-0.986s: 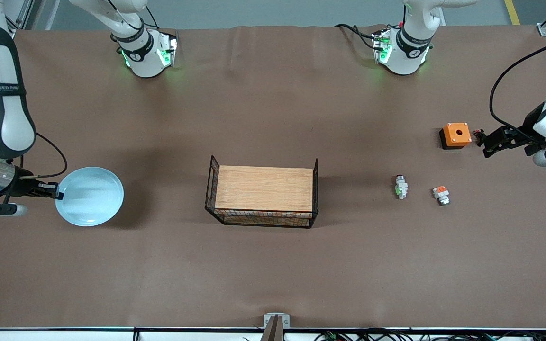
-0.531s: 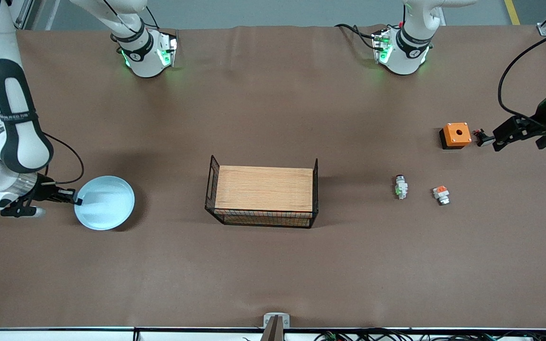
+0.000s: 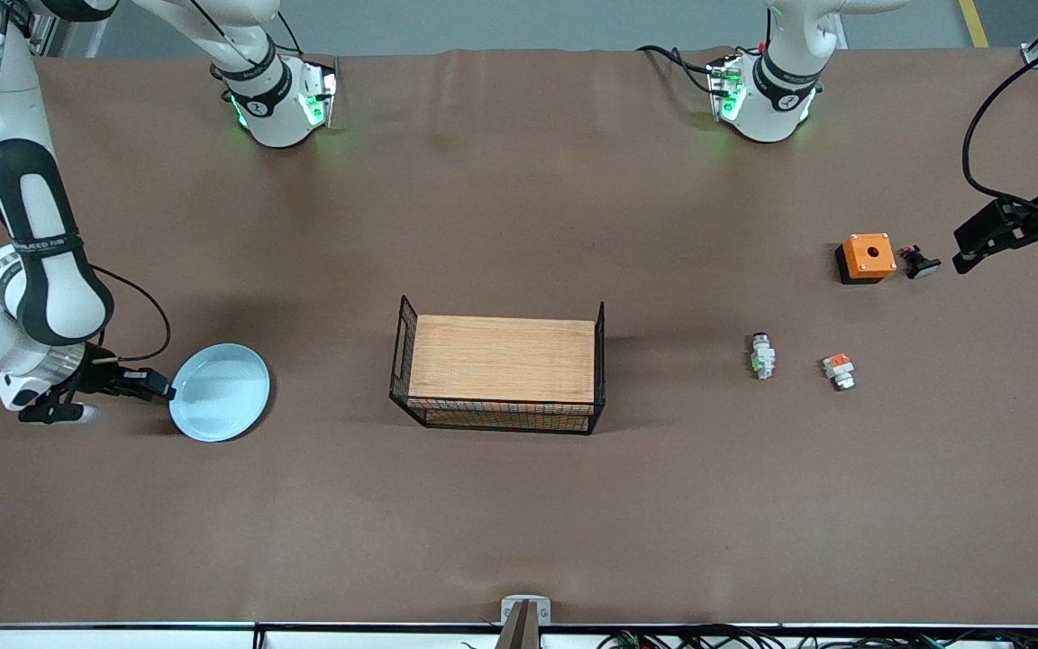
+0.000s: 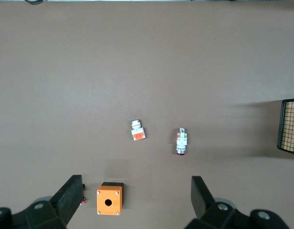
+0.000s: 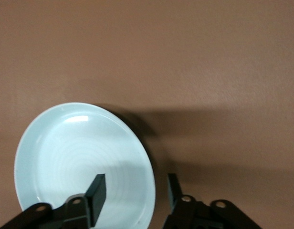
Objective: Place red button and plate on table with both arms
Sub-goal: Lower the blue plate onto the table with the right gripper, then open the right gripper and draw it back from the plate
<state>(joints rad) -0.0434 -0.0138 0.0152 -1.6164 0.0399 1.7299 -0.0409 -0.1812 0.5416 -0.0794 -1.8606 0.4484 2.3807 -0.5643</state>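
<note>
Right gripper (image 3: 161, 389) at the plate's rim with parted fingers; left gripper (image 3: 963, 251) spread wide and carrying nothing.

From the front you see the plate (image 3: 220, 392) flat on the table (image 3: 519, 505), toward the right arm's end from the wire basket (image 3: 501, 373), with the right gripper touching or just beside its rim. Toward the left arm's end from the basket lies the red button (image 3: 761, 353); the left gripper hangs higher, over the table past the orange box (image 3: 866, 257). Your left wrist view shows two black fingers (image 4: 200, 195) standing far apart, the red button (image 4: 181, 141) lying untouched mostly hidden behind the left-hand one. Your right wrist view shows one finger (image 5: 96, 190) over the plate (image 5: 80, 162), the other outside its rim, neither pressing it.
</note>
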